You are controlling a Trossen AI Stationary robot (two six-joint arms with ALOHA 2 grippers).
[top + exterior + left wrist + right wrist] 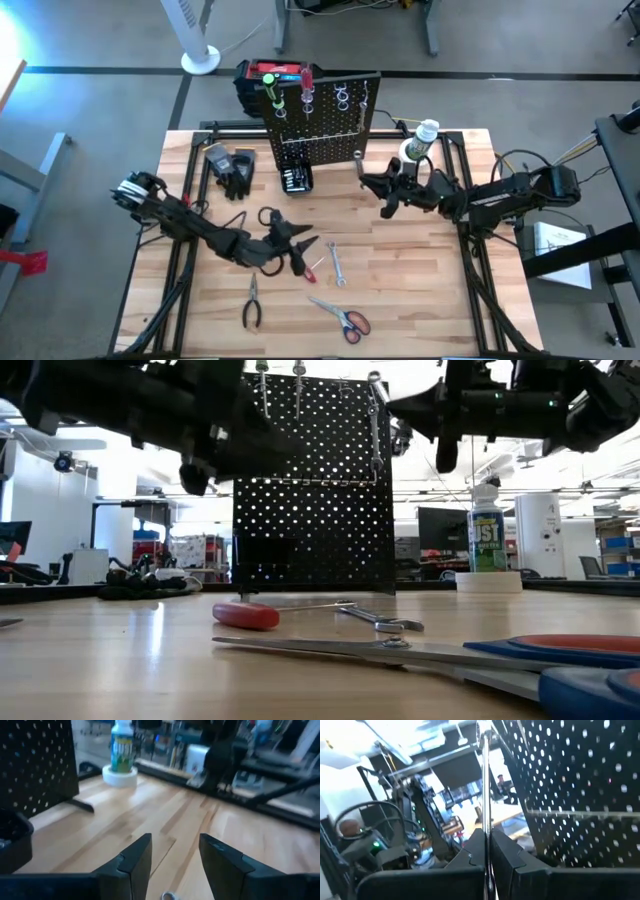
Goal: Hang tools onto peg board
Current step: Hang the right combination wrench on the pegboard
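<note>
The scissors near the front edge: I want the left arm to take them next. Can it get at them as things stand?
Probably yes. The left gripper is open and empty, and the scissors lie flat on bare table, clear of the wrench.

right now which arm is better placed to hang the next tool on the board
The right. Its pincer is shut on a wrench, held upright beside the peg board. The left pincer is open and holds nothing, over the table near the loose tools.

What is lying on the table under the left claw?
Under the open left claw lie a small red tool and a silver wrench on the wooden table. Whatever sits directly beneath the arm itself is hidden.
</note>
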